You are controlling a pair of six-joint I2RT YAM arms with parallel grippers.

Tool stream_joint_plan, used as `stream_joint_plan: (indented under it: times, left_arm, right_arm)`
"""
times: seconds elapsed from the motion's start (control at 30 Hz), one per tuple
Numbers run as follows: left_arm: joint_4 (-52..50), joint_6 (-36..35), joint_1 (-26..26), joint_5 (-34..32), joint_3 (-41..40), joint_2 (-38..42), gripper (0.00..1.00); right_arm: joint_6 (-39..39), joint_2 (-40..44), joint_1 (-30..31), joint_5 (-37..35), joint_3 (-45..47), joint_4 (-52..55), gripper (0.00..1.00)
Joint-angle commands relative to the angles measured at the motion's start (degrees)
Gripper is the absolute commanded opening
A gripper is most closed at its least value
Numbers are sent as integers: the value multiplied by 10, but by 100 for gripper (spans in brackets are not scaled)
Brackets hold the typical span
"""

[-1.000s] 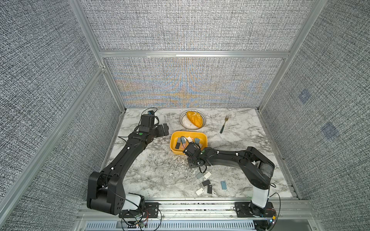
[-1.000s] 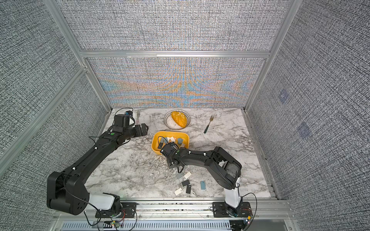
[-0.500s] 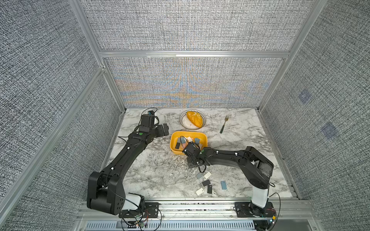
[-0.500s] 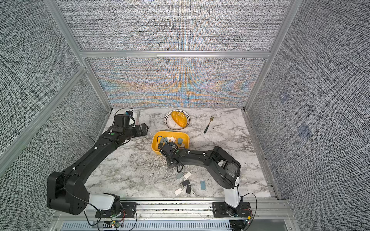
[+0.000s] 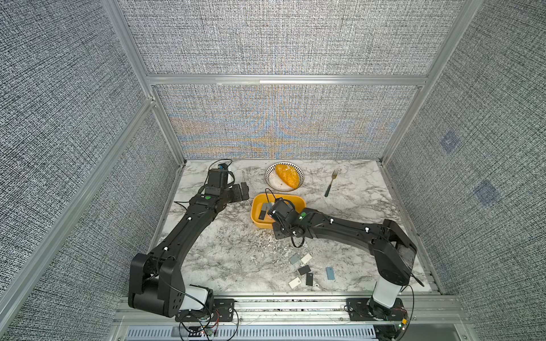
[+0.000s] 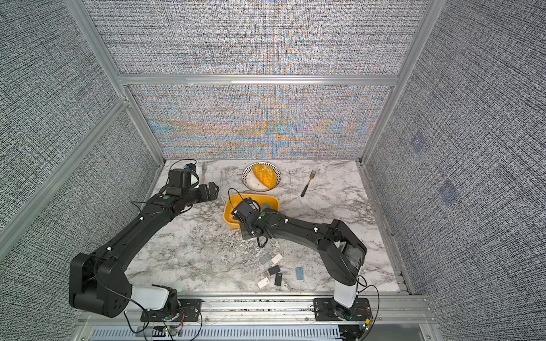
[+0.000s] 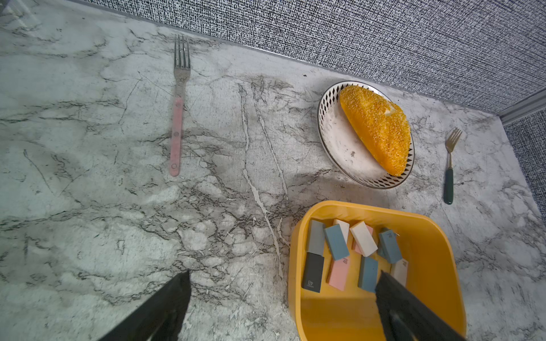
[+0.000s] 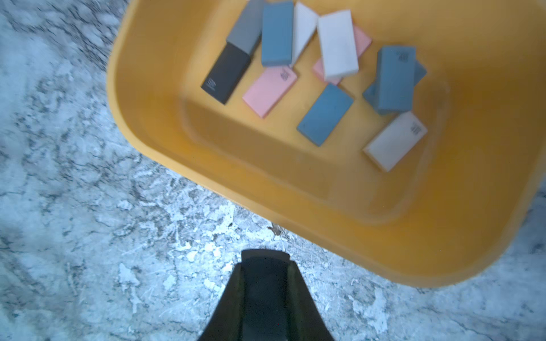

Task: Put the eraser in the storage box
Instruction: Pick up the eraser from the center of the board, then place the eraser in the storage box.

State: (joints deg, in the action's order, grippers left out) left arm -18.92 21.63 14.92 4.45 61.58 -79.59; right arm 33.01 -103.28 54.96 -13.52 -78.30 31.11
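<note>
Currently | right gripper [image 8: 264, 255] closed, low beside storage box [image 8: 236, 177] | left gripper [image 7: 282, 274] spread

Black arms [image 5: 189, 228], white base links [image 5: 195, 297], green dots [image 5: 208, 197], looping cables [image 5: 296, 246]

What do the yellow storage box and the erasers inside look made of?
The storage box: likely moulded plastic, smooth with a soft sheen, rounded corners. The erasers: probably rubber or vinyl, matte crisp-edged blocks with small printed marks.
</note>
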Motion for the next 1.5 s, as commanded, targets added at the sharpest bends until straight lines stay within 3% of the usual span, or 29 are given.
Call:
stream_joint_plan:
  times: [0.0, 0.3, 0.7, 1.47]
  left_arm:
    - [20, 0, -1, -5, 2, 1, 100]
    - [20, 3, -1, -15, 2, 3, 100]
    - [9, 3, -2, -24, 12, -3, 100]
    - [12, -2, -6, -22, 12, -12, 100]
  right_arm:
    - [-29, -7, -17, -18, -25, 10, 20]
    - [-104, -94, -76, 15, -134, -29, 21]
    - [-146, -233, -101, 51, -273, -13, 21]
    - [-150, -313, -109, 63, -345, 8, 24]
